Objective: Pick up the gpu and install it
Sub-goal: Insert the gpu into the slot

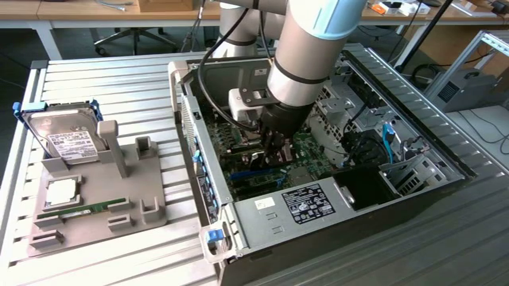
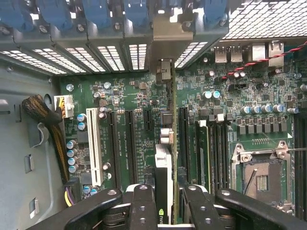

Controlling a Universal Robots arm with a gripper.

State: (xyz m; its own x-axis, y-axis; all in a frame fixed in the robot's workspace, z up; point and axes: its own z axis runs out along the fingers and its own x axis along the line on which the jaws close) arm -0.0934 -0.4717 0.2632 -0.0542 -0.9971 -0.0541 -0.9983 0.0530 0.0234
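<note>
At the exterior view's left, a grey holder (image 1: 95, 202) lay on the slatted metal table (image 1: 119, 77). A hard drive (image 1: 68, 137) in a blue frame leaned in its far corner. A square chip (image 1: 61, 192) sat nearer, and a thin green memory stick (image 1: 83, 208) lay just beside the chip on the near side.

To the right of the holder stood an open computer case (image 1: 318, 208) with its side off and the green main board (image 2: 134, 96) showing inside. The robot arm (image 1: 306, 59) reached down into the middle of the case, and the gripper (image 1: 275, 152) hung low over the board.

In the wrist view the black fingers (image 2: 143, 206) were clamped on the graphics card (image 2: 163, 167), one on each face. The card stood on edge over the board, in line with the long black slots and between two of them. A white slot (image 2: 95, 143) ran alongside, a few slots away. The card's metal end pointed at the case's back wall, where a row of blue clips (image 2: 96, 12) sat. I could not tell whether the card was already pressed home in a slot.

Farther right in the exterior view, a grey metal panel with a black label covered the near corner of the case.
</note>
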